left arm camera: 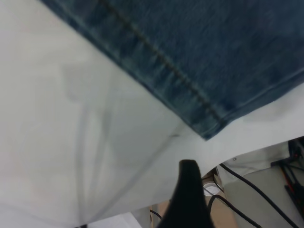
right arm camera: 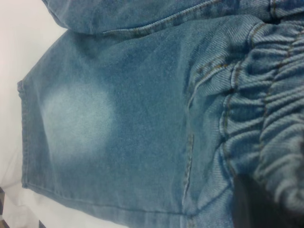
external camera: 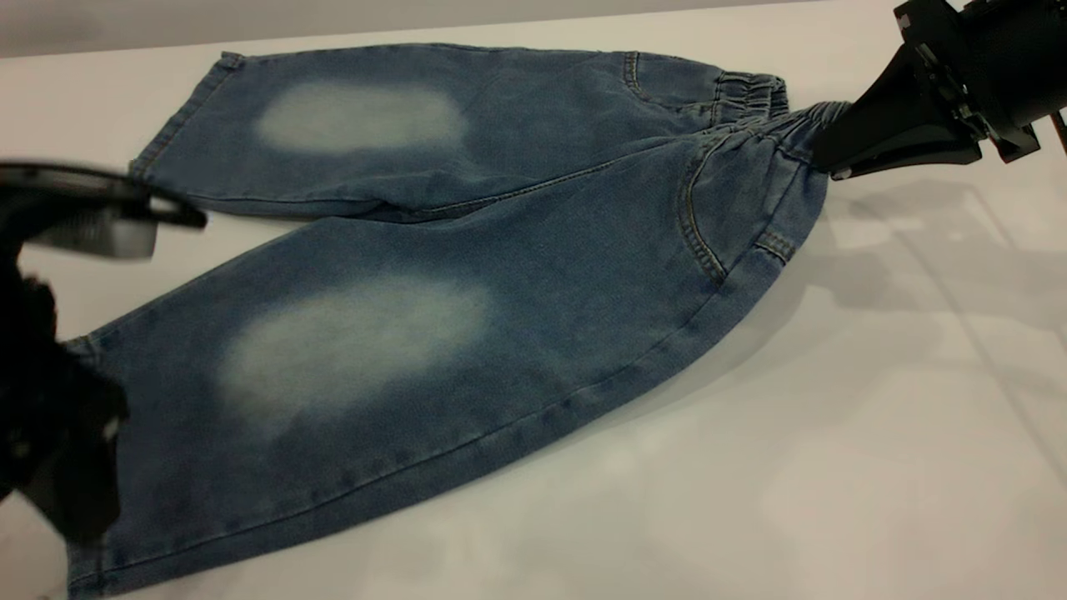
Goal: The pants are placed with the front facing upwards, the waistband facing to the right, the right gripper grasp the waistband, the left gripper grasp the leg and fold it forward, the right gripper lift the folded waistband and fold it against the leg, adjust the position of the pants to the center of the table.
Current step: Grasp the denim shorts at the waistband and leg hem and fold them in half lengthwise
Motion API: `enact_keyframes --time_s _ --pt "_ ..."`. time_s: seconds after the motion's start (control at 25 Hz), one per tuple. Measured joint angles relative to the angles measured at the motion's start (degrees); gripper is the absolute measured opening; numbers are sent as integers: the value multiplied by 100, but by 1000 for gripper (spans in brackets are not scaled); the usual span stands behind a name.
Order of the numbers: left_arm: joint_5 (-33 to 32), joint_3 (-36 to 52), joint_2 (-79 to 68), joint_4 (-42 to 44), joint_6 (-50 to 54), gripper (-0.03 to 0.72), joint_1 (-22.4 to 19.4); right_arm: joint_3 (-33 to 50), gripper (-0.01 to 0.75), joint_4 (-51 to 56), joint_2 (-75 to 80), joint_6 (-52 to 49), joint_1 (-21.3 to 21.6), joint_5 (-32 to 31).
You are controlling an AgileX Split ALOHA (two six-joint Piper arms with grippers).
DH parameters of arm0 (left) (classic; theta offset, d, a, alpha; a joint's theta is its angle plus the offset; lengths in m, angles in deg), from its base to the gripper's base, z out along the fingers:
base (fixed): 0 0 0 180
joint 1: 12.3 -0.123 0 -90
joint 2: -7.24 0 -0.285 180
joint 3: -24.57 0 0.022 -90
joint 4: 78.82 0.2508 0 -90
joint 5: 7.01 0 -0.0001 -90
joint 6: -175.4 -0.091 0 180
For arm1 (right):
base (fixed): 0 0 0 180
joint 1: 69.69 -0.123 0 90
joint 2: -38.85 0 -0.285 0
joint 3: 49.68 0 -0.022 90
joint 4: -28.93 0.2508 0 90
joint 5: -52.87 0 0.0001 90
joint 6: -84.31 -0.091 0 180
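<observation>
right gripper (external camera: 821, 154) is clamped on the waistband (external camera: 783, 125); left gripper (external camera: 58, 367), jaws open, must next take the near leg (external camera: 333, 367).

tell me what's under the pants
The white table lies under the pants, bare around them. The right gripper pinches the waistband, lifting that edge slightly. Whatever sits beneath the flat denim is covered.

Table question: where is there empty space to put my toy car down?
The table is bare to the right of the near leg, below the right gripper. A thin strip lies behind the pants. It is crowded at the waistband, and by the left gripper at the leg hems.
</observation>
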Motion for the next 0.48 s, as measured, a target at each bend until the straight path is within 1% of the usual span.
enact_keyframes --time_s 0.16,0.28,0.48 --pt "486 286 -6 40 4 524 0 0 28 0 0 5 0 0" --pt "621 286 -24 287 60 524 0 0 28 0 0 18 0 0" --pt "713 280 -282 637 463 524 -13 0 29 0 0 49 0 0"
